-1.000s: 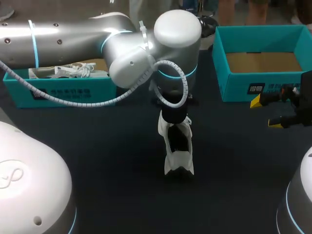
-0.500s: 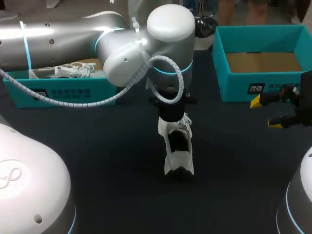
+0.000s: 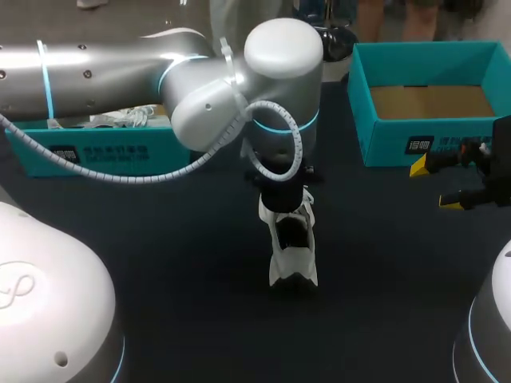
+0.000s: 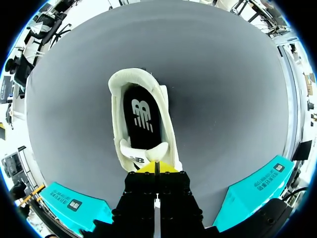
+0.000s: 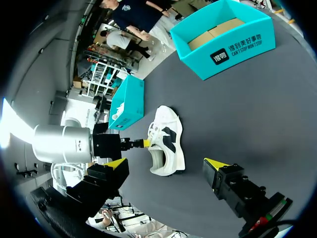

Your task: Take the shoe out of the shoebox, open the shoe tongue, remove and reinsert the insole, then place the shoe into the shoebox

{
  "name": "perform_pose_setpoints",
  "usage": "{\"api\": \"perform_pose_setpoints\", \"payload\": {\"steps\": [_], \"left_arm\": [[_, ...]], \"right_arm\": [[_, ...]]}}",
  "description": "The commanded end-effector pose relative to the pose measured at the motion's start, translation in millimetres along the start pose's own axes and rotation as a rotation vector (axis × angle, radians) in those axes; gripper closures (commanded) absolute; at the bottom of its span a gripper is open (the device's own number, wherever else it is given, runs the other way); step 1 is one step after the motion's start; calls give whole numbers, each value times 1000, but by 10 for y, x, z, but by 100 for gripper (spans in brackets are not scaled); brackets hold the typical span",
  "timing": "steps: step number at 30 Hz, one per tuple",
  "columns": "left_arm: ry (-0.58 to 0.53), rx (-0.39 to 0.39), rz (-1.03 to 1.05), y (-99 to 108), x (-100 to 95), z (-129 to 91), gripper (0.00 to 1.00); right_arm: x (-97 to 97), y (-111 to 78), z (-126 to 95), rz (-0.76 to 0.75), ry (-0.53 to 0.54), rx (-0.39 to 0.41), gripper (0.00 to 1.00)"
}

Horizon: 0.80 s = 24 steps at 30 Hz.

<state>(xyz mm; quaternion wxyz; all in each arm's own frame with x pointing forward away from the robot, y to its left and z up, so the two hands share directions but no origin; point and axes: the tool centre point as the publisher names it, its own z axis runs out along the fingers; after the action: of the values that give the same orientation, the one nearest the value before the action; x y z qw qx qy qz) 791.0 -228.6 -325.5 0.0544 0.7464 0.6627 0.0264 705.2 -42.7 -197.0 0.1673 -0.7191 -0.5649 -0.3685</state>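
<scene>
A white shoe (image 3: 292, 249) stands on the dark table (image 3: 192, 263) in the middle, heel toward me. Its dark insole (image 4: 141, 119) shows inside the opening. My left arm comes down on it from above, and the left gripper (image 4: 156, 167) is shut, its yellow tips against the shoe tongue (image 4: 143, 151). I cannot make out anything pinched between them. In the right wrist view the shoe (image 5: 168, 141) lies well ahead of my right gripper (image 5: 166, 162). In the head view the right gripper (image 3: 437, 185) hangs open and empty at the table's right side.
A teal shoebox (image 3: 431, 140) with a bare cardboard bottom stands at the back right, just behind the right gripper. A second teal box (image 3: 96, 150) at the back left holds white items, partly hidden by the left arm.
The left arm's wrist and elbow have shifted slightly above the shoe. The shoe and the right arm stay where they were.
</scene>
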Motion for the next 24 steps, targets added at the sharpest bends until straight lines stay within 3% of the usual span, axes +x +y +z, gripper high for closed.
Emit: {"api": "perform_pose_setpoints", "payload": {"steps": [1,7,14,24], "left_arm": [[-4,4,-1,-52,46,15,100],[-8,17,-27,-42,89,-65,100],[-58,10,-235,-43,112,-157,100],[-58,10,-235,-43,112,-157,100]], "right_arm": [[0,-9,-1,1,-2,-1,0],[0,-9,-1,1,-2,-1,0],[0,-9,-1,1,-2,-1,0],[0,-9,-1,1,-2,-1,0]]}}
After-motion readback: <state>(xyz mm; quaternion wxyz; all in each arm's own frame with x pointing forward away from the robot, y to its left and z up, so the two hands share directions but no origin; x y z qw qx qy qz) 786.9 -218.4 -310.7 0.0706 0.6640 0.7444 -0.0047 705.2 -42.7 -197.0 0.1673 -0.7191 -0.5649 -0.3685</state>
